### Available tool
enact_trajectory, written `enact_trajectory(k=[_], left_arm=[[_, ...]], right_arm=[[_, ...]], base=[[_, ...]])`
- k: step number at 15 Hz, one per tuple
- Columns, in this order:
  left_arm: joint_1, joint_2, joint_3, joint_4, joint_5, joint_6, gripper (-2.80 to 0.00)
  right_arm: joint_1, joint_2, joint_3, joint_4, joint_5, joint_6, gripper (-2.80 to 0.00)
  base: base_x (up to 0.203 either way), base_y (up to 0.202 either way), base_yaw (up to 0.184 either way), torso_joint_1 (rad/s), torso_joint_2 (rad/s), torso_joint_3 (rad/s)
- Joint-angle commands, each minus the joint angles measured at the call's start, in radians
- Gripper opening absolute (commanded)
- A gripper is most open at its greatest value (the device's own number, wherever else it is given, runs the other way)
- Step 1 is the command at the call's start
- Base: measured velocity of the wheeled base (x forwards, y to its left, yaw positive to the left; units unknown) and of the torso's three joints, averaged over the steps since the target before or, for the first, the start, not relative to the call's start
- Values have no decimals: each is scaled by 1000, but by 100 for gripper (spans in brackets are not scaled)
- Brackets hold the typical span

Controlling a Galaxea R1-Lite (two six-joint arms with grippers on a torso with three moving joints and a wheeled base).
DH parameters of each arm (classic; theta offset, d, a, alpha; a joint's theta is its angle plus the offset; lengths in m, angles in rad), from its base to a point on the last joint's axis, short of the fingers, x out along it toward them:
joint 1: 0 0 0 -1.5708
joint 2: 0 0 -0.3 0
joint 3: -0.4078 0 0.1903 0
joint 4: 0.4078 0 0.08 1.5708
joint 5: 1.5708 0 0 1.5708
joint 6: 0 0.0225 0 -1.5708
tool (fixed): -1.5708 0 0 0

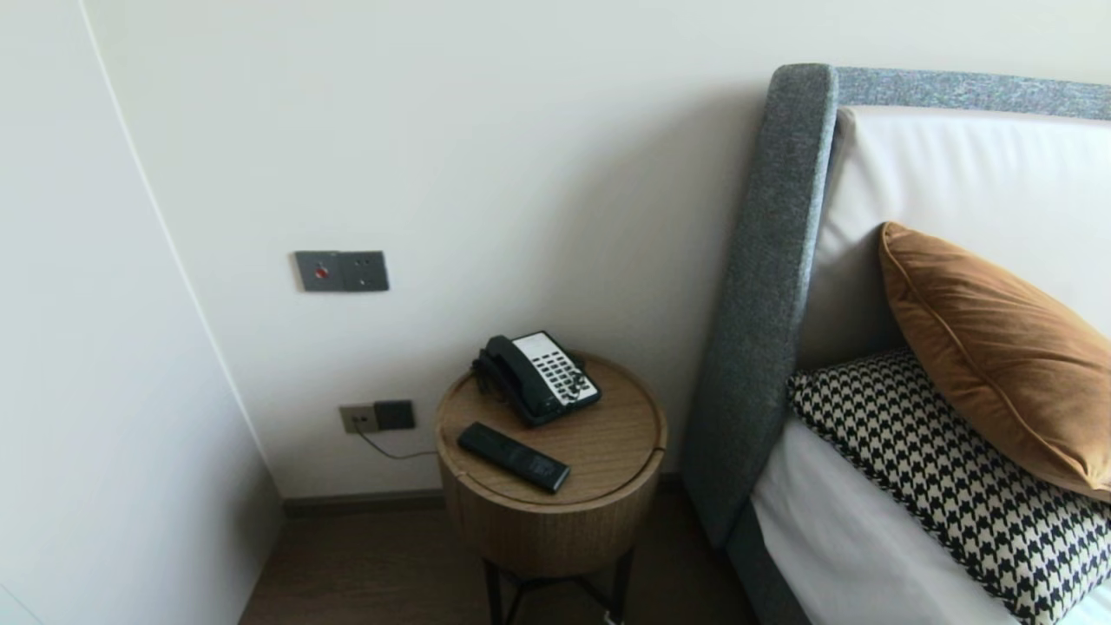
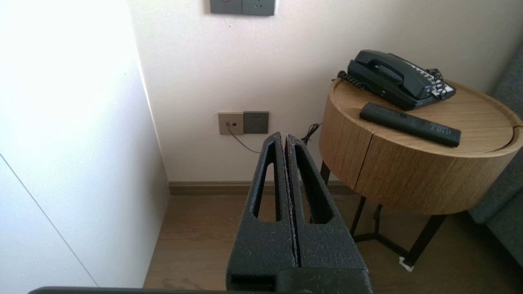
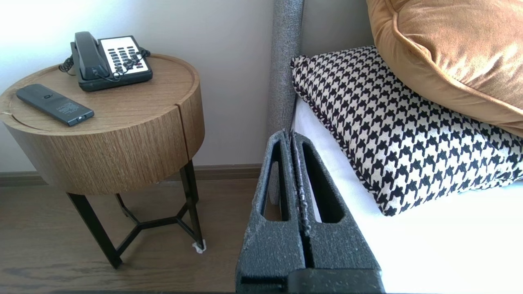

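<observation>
Hanging over the wood floor (image 2: 196, 245) in its wrist view: left end effector (image 2: 286, 136) — fingers pressed together, fully closed, nothing btw. them. It touches nothing. Nearest item is the round wooden surface (image 2: 408, 171), off to one side and apart from the tips. Right end effector (image 3: 291, 134) is likewise closed and empty, held low in front of the bed (image 3: 429, 245) edge, w/ the grey headboard (image 3: 286, 61) post just beyond its tips. No contact seen.

On the surface: black remote (image 1: 514, 457) lies flat near the front rim, long axis diagonal. Black desk phone (image 1: 538, 378) w/ white keypad sits behind it, toward the wall, handset on cradle, coiled cord draped across the keypad. Remote and phone are near each other, not touching. Surface stands on black metal legs, close beside the headboard.

Wall: grey switch plate (image 1: 340, 270) w/ red dot higher up. Socket pair (image 1: 378, 417) lower down — thin cable (image 1: 395, 451) plugged into the lighter one, running toward the surface.

Bed: houndstooth pillow (image 1: 946, 486) on white sheet, brown cushion (image 1: 998, 347) leaning on top of it, against the white padding.
</observation>
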Motion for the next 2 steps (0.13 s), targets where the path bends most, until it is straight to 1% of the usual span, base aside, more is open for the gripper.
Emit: enact_trajectory(k=[1, 2], left_arm=[[0, -1, 0, 0, 0, 0, -280], [0, -1, 0, 0, 0, 1, -280]], right_arm=[[0, -5, 0, 0, 0, 0, -280], [0, -5, 0, 0, 0, 0, -280]], base=[[0, 0, 0, 0, 0, 0], [0, 0, 0, 0, 0, 0]])
